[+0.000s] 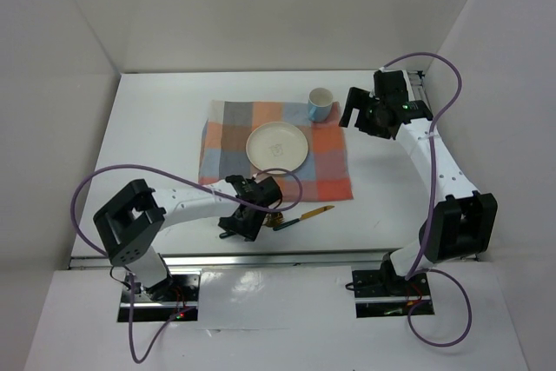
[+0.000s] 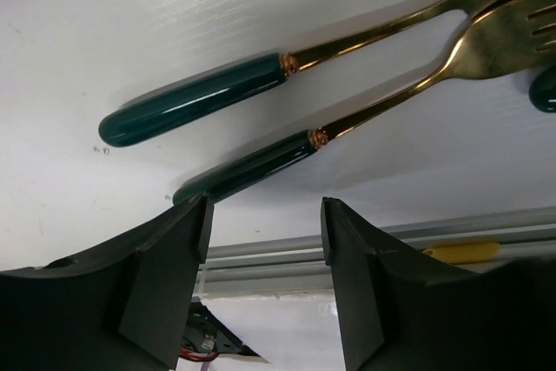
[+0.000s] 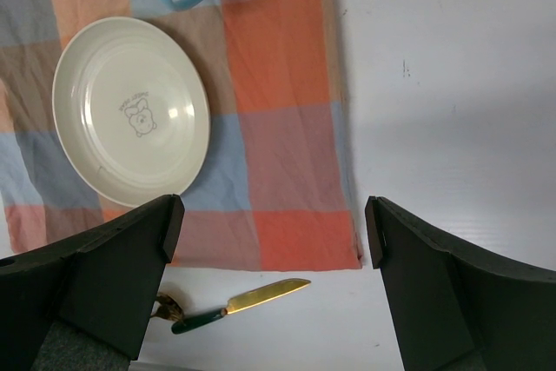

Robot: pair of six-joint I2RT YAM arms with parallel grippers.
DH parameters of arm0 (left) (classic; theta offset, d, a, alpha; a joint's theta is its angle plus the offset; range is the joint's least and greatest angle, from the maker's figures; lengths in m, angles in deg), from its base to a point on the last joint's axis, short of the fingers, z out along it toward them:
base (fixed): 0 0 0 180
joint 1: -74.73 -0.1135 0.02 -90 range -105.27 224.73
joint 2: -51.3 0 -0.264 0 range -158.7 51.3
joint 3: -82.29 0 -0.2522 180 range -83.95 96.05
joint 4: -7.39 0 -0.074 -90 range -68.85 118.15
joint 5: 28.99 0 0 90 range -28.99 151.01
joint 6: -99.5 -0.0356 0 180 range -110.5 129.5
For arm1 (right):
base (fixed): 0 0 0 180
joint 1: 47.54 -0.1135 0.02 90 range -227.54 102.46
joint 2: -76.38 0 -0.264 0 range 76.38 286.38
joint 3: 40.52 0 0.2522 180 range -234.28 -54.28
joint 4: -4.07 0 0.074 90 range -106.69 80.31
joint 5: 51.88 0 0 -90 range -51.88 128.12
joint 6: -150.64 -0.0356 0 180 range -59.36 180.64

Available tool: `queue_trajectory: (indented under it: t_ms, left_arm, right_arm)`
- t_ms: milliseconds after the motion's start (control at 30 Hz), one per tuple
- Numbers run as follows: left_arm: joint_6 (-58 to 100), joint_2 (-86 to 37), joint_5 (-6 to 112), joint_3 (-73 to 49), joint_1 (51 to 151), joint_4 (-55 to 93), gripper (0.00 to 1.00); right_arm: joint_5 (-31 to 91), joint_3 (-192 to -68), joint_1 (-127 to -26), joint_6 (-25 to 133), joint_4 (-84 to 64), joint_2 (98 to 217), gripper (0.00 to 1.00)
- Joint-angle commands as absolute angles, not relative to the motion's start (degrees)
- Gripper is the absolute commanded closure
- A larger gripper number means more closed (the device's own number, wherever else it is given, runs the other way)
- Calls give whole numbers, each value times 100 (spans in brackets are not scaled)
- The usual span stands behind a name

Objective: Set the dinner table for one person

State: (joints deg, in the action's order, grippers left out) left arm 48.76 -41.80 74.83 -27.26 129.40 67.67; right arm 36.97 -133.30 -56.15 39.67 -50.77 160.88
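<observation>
**Top external view: left gripper [image 1: 245,219] is lining up on cutlery while right gripper [image 1: 358,115] is waiting**

1. Layout. The dinner table [image 1: 156,128] is carrying everything, running from the arm bases to the back wall. A checked cloth [image 1: 330,167] is lying at its centre, apparently serving as the place mat. The plate [image 1: 276,147] is resting mid-cloth. The mug [image 1: 321,103] is standing at the plate's 1 o'clock, at the cloth's far right corner. The knife [image 1: 308,215] is lying on bare tabletop at the plate's 5 o'clock, angled and not yet squared beside the plate.

2. Left arm. The left gripper is hovering at the plate's 7 o'clock, close above the tabletop near the front rail. In the left wrist view its jaws are standing spread with nothing between them. Two gold utensils with dark green handles are lying side by side: the fork [image 2: 252,171], tines showing, and an upper utensil [image 2: 200,110] whose head is running out of frame. The fork's handle end is lying at the tip of the left finger, so the approach appears aimed at that handle.

3. Right arm. The right gripper is hanging at the mug's 3 o'clock, jaws spread wide and holding nothing. It is probably keeping clear of the left arm's working zone.

4. Progress. The setting is looking partly done, with the cutlery awaiting placement.
</observation>
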Motion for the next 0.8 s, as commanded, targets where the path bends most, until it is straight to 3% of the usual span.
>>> queue_trajectory:
  t_ms: [0, 433, 767]
  left_arm:
    - [4835, -4283, 7604, -2770, 12888, 6554, 31]
    - [4396, -4503, 7437, -2700, 12562, 6264, 35]
    - [4290, -4547, 7323, -2462, 12509, 6272, 67]
  right_arm:
    - [3645, -13329, -5633, 3955, -4801, 15812, 0]
    - [3645, -13329, -5633, 3955, -4801, 15811, 0]
    - [3645, -13382, -5633, 3955, -4854, 15811, 0]
